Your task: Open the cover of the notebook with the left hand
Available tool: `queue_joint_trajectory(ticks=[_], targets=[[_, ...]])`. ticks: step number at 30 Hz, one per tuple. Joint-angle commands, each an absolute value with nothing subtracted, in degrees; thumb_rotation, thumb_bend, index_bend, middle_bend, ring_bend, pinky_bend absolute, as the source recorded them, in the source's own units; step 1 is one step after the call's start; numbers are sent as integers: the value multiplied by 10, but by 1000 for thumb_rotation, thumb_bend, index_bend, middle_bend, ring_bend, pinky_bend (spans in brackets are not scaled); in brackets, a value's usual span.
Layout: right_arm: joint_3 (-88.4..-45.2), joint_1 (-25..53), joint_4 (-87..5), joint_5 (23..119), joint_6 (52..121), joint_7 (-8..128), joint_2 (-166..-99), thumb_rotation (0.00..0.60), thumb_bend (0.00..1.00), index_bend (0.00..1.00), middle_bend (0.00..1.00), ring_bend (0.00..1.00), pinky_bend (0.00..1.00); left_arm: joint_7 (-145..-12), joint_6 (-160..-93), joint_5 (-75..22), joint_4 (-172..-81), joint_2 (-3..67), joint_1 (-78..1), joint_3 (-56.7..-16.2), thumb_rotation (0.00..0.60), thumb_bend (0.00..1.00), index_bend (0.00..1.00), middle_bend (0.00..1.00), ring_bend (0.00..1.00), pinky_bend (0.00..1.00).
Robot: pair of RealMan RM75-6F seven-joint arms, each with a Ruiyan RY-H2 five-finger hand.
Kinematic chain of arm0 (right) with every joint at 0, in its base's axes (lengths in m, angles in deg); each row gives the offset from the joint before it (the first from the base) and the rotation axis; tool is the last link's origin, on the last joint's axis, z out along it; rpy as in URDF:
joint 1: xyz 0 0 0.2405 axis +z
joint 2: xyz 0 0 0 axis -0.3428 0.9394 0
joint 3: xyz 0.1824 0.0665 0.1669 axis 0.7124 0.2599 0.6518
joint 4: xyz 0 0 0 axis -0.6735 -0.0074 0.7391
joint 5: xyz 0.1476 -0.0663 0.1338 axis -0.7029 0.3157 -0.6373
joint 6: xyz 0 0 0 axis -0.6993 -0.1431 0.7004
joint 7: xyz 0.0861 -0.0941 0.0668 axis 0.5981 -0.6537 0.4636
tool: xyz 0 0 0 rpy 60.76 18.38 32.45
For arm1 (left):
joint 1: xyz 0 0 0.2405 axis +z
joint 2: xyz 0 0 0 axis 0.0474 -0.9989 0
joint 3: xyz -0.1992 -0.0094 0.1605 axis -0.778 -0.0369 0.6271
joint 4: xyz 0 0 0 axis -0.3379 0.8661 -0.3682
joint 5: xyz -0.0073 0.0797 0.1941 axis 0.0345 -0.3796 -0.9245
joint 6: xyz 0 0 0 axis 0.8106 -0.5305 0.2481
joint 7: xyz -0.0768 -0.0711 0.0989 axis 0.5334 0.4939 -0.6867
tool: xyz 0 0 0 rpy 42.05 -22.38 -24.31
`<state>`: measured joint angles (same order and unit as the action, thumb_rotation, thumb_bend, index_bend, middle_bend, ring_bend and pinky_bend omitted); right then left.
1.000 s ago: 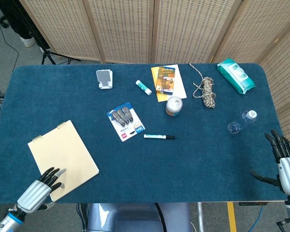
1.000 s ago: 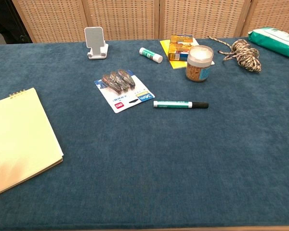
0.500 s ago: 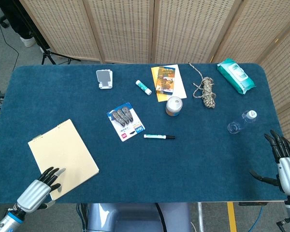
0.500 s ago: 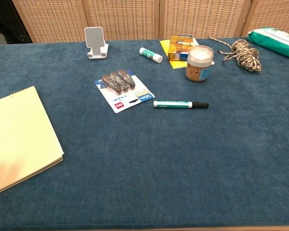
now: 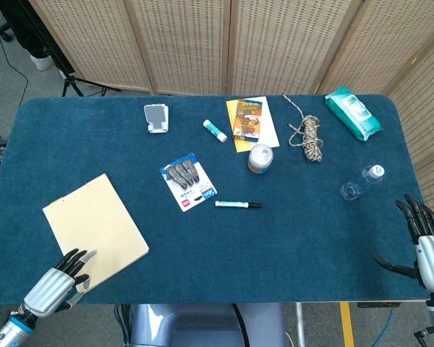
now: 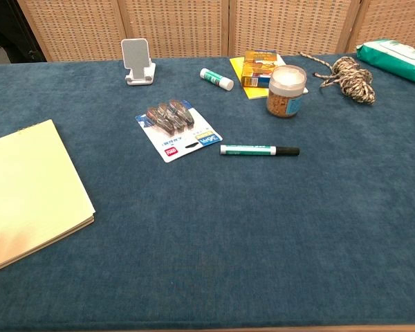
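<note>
The notebook (image 5: 95,226) lies flat and closed at the near left of the table (image 5: 289,246), its spiral edge toward the far left. The left hand (image 5: 58,280) rests its fingertips (image 5: 78,260) on the notebook's near corner, fingers stretched forward and holding nothing. The right hand (image 5: 424,242) hovers at the near right edge of the table, fingers spread apart and empty. Right of the notebook, mid-table, sit a blister pack (image 5: 187,181) and a green marker (image 5: 238,204). Farther off stand a jar (image 5: 260,158), a glue stick (image 5: 214,130) and a coil of rope (image 5: 307,134).
</note>
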<state>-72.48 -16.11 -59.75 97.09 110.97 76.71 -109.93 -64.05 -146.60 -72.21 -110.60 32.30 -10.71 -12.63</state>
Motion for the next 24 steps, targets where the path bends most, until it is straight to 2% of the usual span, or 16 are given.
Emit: queue_joint_trajectory(ticks=[1, 16, 24], targets=[[-725, -161, -598, 971, 1110, 767, -1099, 600, 53, 7, 0, 0, 0, -640, -1465, -721, -1106, 323, -107, -126, 600, 426, 563, 0, 0, 0], [-724, -161, -597, 969, 1109, 769, -1099, 600, 53, 7, 0, 0, 0, -604, -1501, -733, -1099, 332, -112, -130, 600, 449, 760, 0, 0, 0], [-723, -162, -597, 967, 1110, 773, -1098, 600, 53, 7, 0, 0, 0, -552, -1563, -796, -1090, 345, -130, -110, 600, 449, 782, 0, 0, 0]])
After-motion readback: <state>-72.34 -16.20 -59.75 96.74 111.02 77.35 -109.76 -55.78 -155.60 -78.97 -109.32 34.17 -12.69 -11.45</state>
